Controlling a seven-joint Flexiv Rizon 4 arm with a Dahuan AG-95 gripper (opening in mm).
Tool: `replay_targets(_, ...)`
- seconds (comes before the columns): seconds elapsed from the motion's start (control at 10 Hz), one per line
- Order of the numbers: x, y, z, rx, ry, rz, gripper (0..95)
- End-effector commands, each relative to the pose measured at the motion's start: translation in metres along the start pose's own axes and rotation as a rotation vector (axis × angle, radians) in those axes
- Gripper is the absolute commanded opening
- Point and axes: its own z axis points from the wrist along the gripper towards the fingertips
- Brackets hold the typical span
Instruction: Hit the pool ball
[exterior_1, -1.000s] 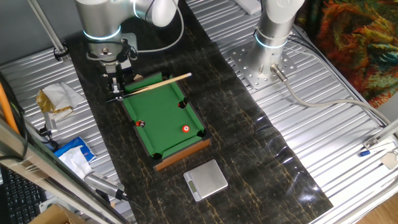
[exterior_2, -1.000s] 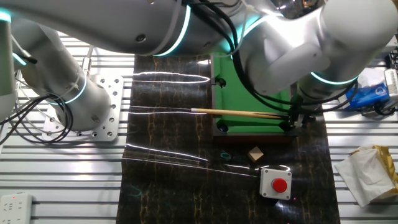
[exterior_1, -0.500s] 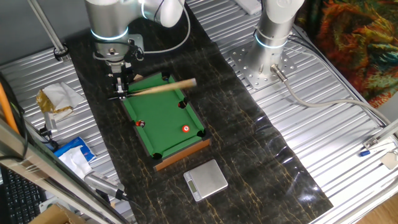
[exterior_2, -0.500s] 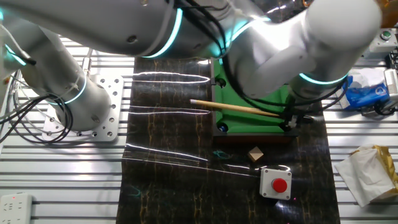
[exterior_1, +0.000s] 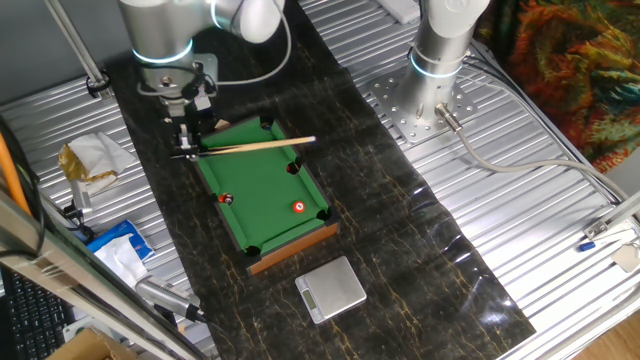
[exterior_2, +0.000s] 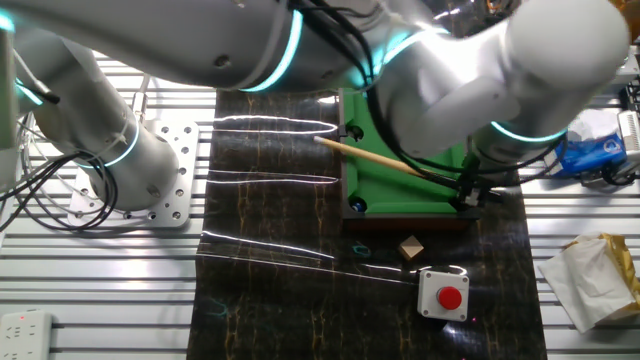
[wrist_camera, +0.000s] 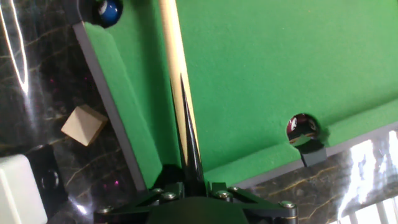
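The green mini pool table (exterior_1: 262, 170) lies on the dark mat. The pool ball (exterior_1: 299, 207), red with a white spot, rests on the felt near the table's near right corner; it is out of the hand view. My gripper (exterior_1: 188, 150) is at the table's far left corner, shut on the butt of a wooden cue stick (exterior_1: 255, 146). The cue lies across the far end of the table, its tip past the right rail. The hand view shows the cue (wrist_camera: 173, 68) running straight out from the gripper (wrist_camera: 190, 163) over the felt. In the other fixed view the gripper (exterior_2: 468, 200) holds the cue (exterior_2: 390, 165).
A darker blackish-red ball (exterior_1: 225, 198) sits near the left rail, also in the hand view (wrist_camera: 301, 126). A blue ball (wrist_camera: 109, 11) lies in a corner pocket. A wooden cube (exterior_2: 410, 247), a red button box (exterior_2: 443, 293), a small scale (exterior_1: 333, 288) and a second arm's base (exterior_1: 440, 60) stand around.
The cue has swung about the gripper: its tip moved toward the near side, further over the table. The gripper shifted right, then back. The red ball has not moved.
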Motion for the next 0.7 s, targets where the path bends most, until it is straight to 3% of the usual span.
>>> replay_targets(0.1,0.007,0.008,-0.010,-0.033,0.023,0.093,0.0)
replay_targets(0.5,0.028,0.027,-0.037,-0.092,0.056,0.303,0.0)
replay_targets(0.7,0.037,0.031,-0.048,-0.152,0.120,0.444,0.0)
